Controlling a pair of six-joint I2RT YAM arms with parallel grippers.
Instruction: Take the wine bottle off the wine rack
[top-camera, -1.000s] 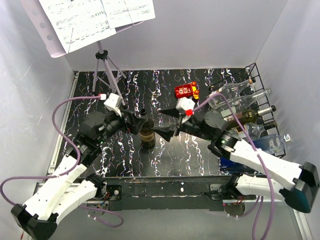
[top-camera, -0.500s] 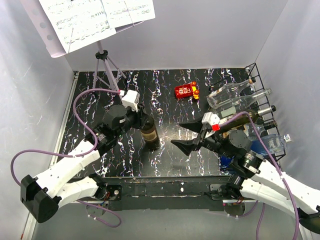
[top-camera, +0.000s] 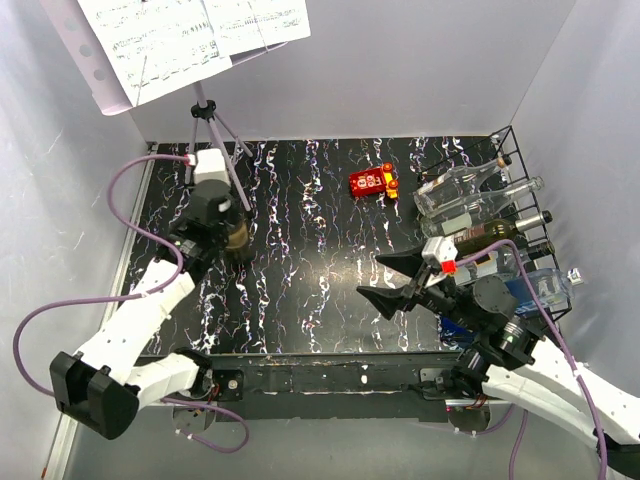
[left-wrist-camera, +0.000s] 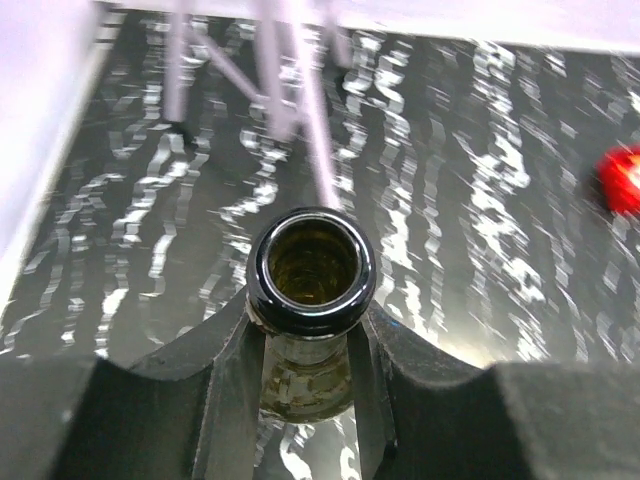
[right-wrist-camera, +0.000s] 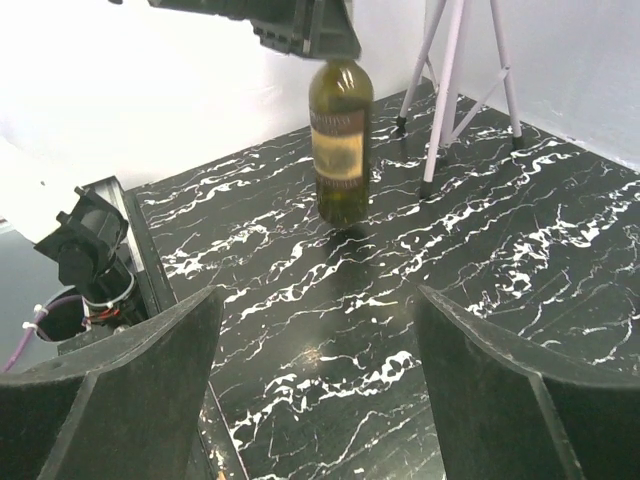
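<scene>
left wrist view puts you right above the open mouth of the wine bottle (left-wrist-camera: 311, 265), and the left gripper (left-wrist-camera: 308, 325) is clamped on the neck just under the lip. from overhead the bottle is upright at the far left of the table, well apart from the wine rack (top-camera: 516, 150) on the right wall, so the removal looks done. you can't tell from the right wrist view whether its base touches the marble or hangs just above.

your hold is narrow, on smooth glass, with all the weight below it. a quick swing or tilt could let the bottle pivot or slip through the fingers. the music stand (top-camera: 215, 130) has a leg just beside the bottle, so a sideways drift could knock it. letting go before the base sits flat could topple the bottle.

the right gripper (top-camera: 372, 280) is spread wide and empty, near the racked bottles (top-camera: 470, 190). a careless retreat there could nudge one.
</scene>
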